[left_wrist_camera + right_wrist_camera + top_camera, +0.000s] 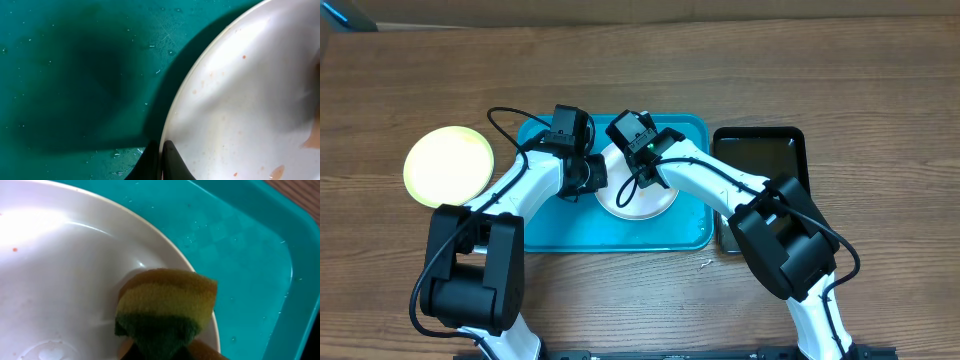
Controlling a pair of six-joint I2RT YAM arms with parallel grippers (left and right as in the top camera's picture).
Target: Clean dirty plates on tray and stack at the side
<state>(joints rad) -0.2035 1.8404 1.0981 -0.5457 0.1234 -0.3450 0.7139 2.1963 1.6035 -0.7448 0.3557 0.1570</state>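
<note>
Plates sit in two places. A white plate [645, 205] lies on the turquoise tray [560, 225], right of its middle, and a pale yellow-green plate [448, 166] rests on the wooden desk [880, 90], just off the tray's left end. The left pincer [592, 178] is closed on the white plate's left rim, with the edge pinched between its two dark fingers [175, 165]. Small brown-red smears [277, 172] and specks dot that plate's surface. The right pincer [642, 158] is clamped on a yellow-and-green sponge [165, 305], which presses on the white plate near its rim, with the tray's inner corner just beyond. A glossy black tray [760, 160] lies just beside the turquoise tray's right end.
</note>
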